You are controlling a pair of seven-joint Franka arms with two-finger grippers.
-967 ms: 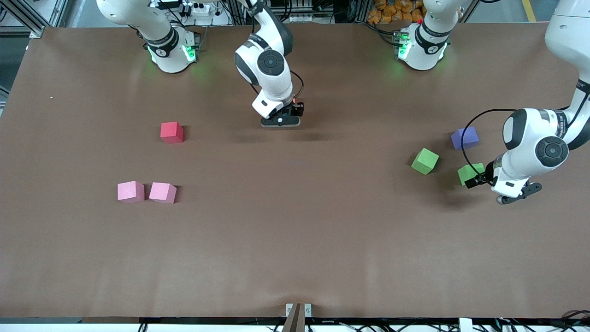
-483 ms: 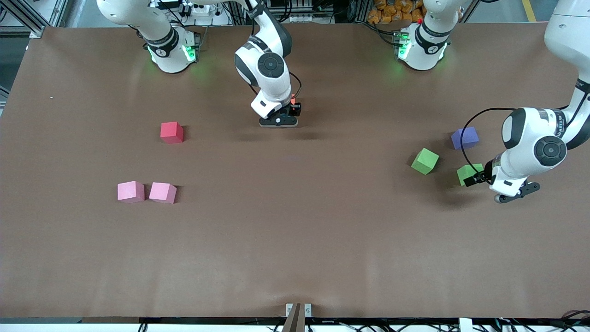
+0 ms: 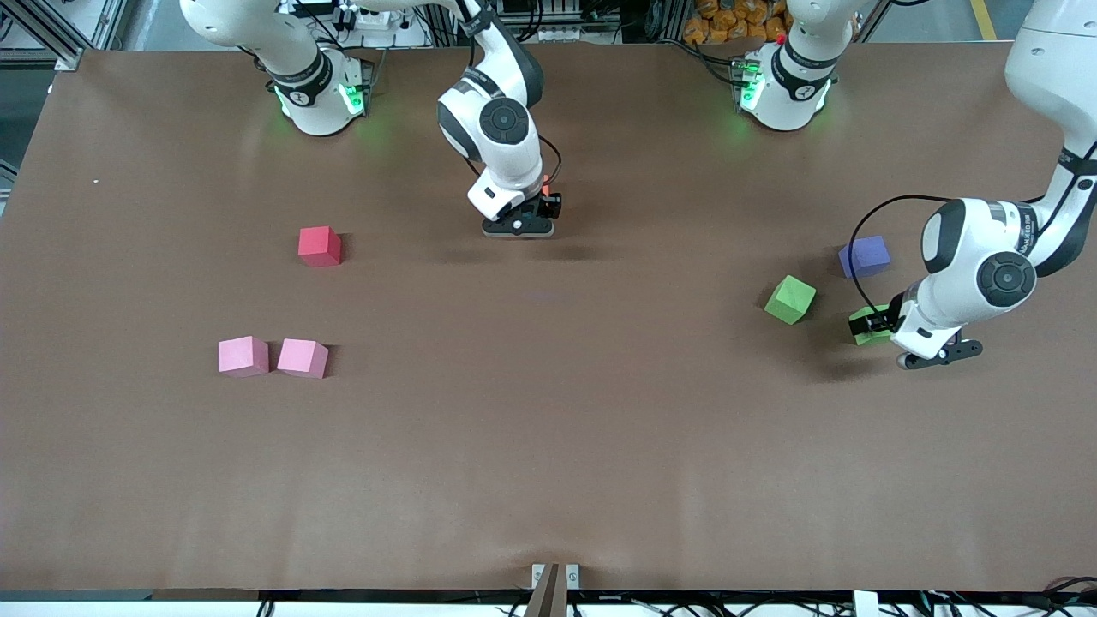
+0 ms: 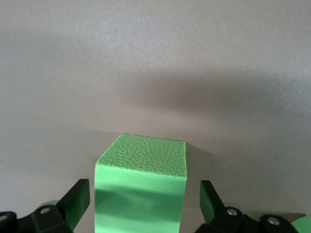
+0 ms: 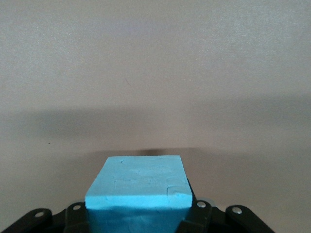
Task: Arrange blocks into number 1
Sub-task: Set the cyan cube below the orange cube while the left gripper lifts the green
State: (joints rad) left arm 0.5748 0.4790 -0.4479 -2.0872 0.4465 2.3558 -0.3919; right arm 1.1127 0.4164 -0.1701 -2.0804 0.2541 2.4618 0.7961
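Left gripper (image 4: 141, 204) is sitting spread around the small matte green cube (image 4: 141, 187) at lower frame, so I'd center before squeezing, while the right gripper (image 5: 138, 216) is clamping its small matte light blue cube (image 5: 138, 191).

Arms: two glossy white, rounded shells with black bands at the joints.
Joint caps: round, dark grey discs with concentric rings.
Bases: white, each ringed with a green glowing light.
Cables: thin black loops running beside each wrist.
Left gripper (image 4: 143, 213): black, with silver screws.
Right gripper (image 5: 138, 216): black, with silver screws.
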